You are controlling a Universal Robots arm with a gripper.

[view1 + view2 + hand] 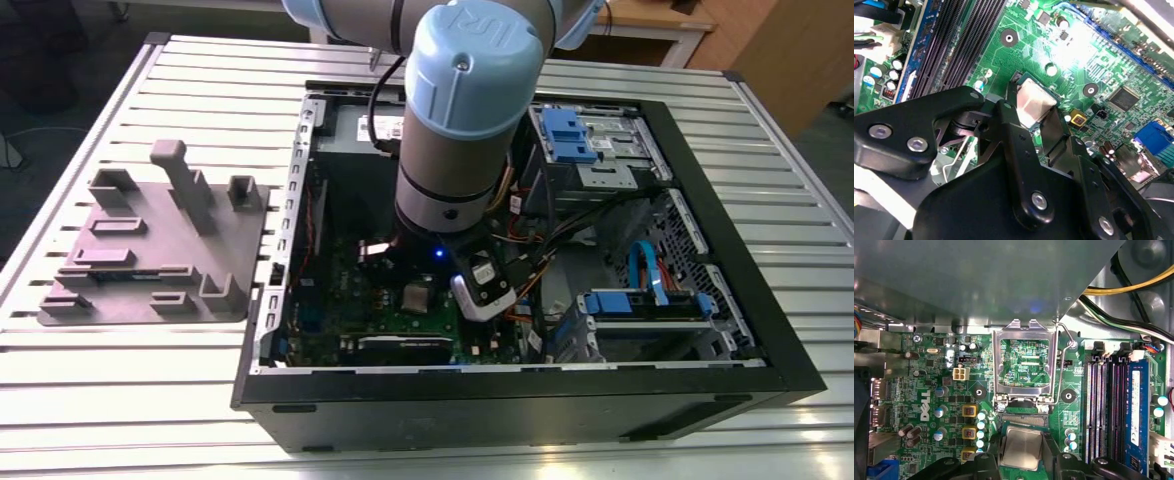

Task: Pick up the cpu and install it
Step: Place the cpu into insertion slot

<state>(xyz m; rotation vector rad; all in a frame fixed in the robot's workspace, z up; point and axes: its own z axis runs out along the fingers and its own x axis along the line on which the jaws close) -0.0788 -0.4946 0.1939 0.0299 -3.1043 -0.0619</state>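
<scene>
The gripper had its two black fingers drawn in against opposite edges of the cpu, pinching it; the chip lay flat over the socket on the green motherboard, just beside the flipped-up metal frame; whether it rested seated could not be told.

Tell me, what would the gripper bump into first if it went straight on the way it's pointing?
Most likely the socket on the green motherboard: it lies directly in front of the gripper, just behind the cpu held between the fingers. The gap between them cannot be judged.
</scene>
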